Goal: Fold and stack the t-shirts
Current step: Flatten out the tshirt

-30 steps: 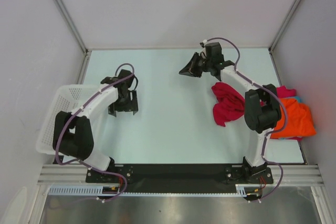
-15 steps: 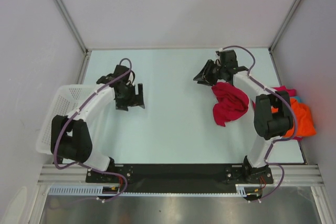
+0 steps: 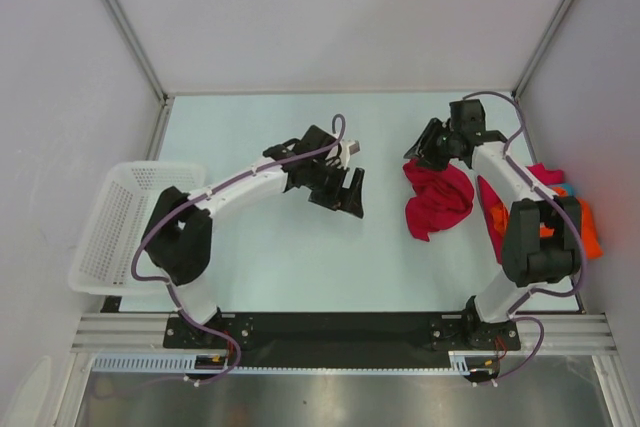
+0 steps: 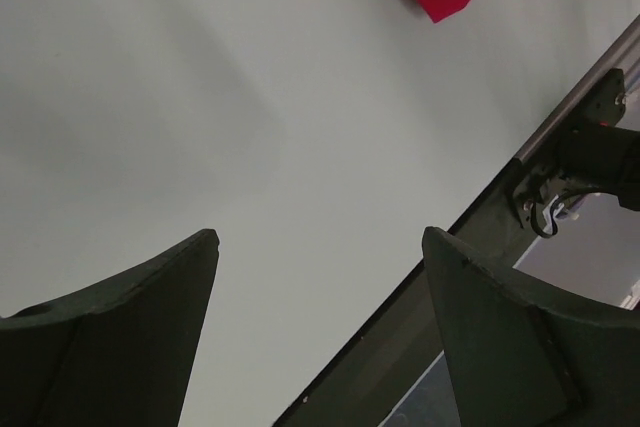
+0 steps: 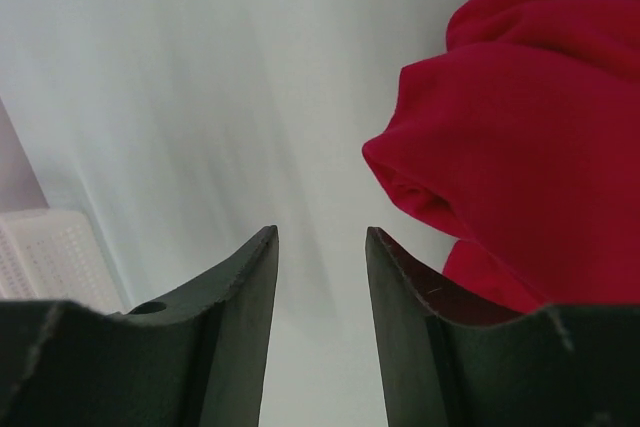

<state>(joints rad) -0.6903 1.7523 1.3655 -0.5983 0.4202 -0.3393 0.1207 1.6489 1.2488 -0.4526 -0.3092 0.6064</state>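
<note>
Fingers of the left gripper (image 4: pixel 318 237) stand wide apart over bare worktop (image 4: pixel 200 97), holding nothing. A second ago they hung near the white lattice basket (image 3: pixel 105 237); the arm has since swung out to mid-worktop, nearer the crimson t-shirt (image 3: pixel 438 197). Fingers of the right gripper (image 5: pixel 320 232) are parted by a narrower gap, empty, just beside the far edge of that crumpled shirt, having shifted rightward. An orange t-shirt (image 3: pixel 591 232) and a magenta-pink t-shirt (image 3: pixel 545 175) lie heaped at the worktop's right edge.
</note>
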